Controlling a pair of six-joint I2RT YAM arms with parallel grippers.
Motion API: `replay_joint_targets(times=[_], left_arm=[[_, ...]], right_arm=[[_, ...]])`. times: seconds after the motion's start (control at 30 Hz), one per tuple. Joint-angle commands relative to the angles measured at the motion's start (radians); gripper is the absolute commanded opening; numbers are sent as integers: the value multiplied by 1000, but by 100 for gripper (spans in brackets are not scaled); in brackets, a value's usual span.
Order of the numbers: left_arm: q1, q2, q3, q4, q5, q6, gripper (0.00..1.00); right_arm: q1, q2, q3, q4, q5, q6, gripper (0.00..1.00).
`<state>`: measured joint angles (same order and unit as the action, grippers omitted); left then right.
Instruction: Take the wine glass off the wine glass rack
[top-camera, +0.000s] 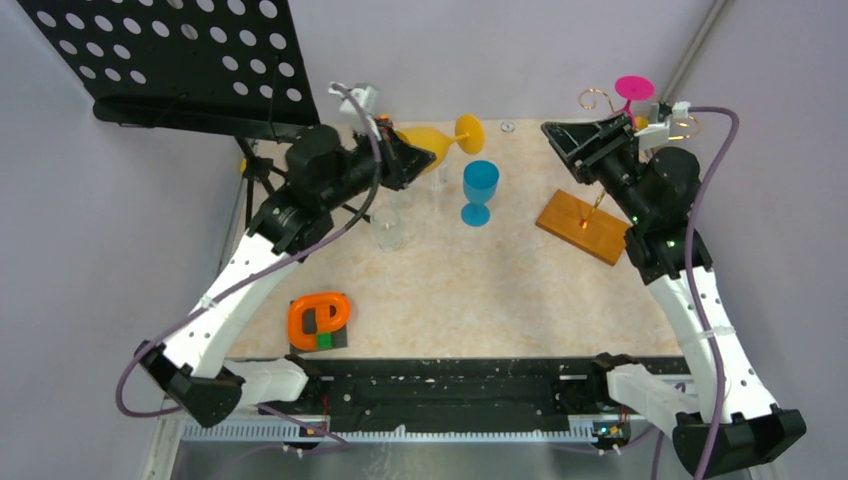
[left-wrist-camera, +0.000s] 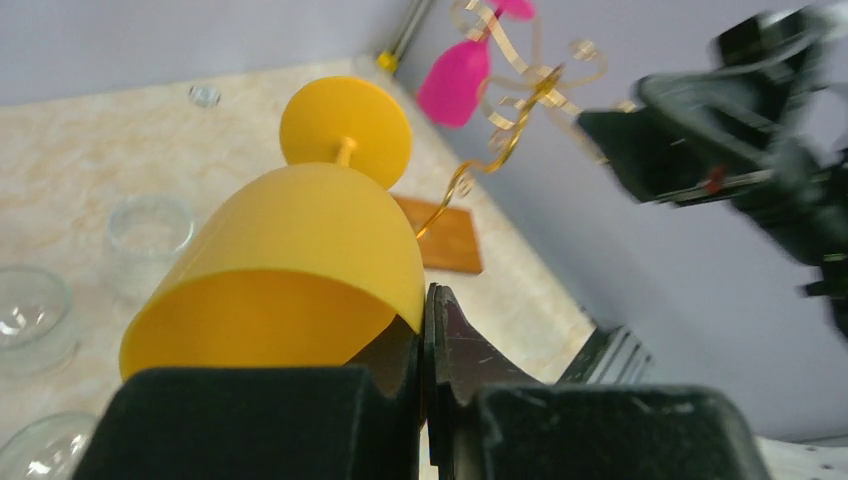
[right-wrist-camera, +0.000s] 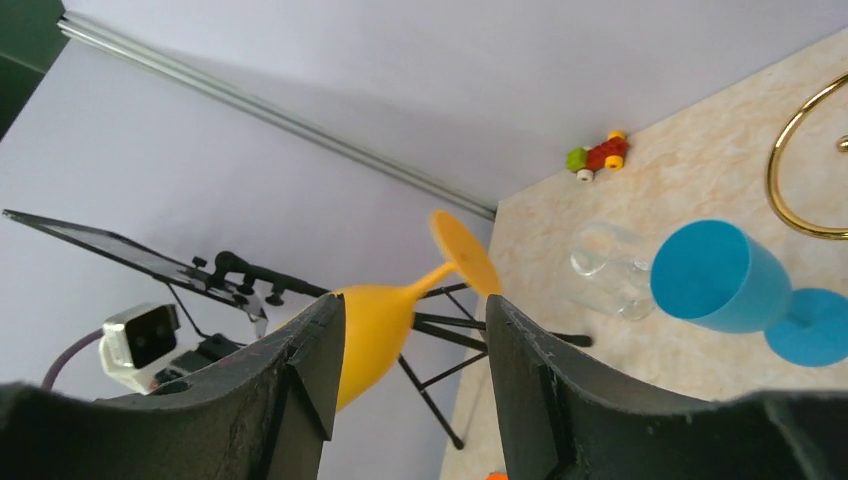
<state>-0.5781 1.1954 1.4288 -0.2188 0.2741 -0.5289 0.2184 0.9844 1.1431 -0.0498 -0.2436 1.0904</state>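
We judge removal done: the left gripper (left-wrist-camera: 425, 320) pinches the yellow plastic wine glass (left-wrist-camera: 300, 230) clear of the right-edge gold-wire rack (top-camera: 585, 225); the right gripper (right-wrist-camera: 412, 310) has its jaws spread.

Yellow wine glass (top-camera: 432, 145), blue glass (top-camera: 479, 185), orange-brown rack base (top-camera: 583, 227)

The left arm (top-camera: 250, 270) is extended forward and raised over the worktop (top-camera: 500, 290). The left claw (top-camera: 412, 158) is clamped on the bowl rim of a yellow wine glass (top-camera: 432, 142), held on its side. The right arm (top-camera: 700, 310) is extended forward, and the right claw (top-camera: 562, 138) is held aloft with fingers spread apart.
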Motion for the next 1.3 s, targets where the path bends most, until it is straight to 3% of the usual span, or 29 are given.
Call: replay_joint_targets(times=[0.0,0.27,0.53,0.7,0.87,1.13,1.27], left_arm=[[-71,121,97,-295,-185,175,0],[-178,317,246,-584,-290,300,0],[-193,506,362,-774,-337,375,0],[-193,592,392,-824,-466,402,0],[-192,648,418,-811,-377,432,0],[-188,716,459,-819,-358,438,0],[-187,732,470,-818,-343,438,5]], right_arm=[[-5,-54,88,-75,90,-121,54],[-4,-119,122,-143,199,-199,52],[-4,-139,121,-167,218,-223,52],[-5,-146,126,-185,224,-241,52],[-4,-153,135,-191,235,-249,52],[-5,-161,137,-206,241,-254,52],[-4,-158,141,-202,239,-248,52]])
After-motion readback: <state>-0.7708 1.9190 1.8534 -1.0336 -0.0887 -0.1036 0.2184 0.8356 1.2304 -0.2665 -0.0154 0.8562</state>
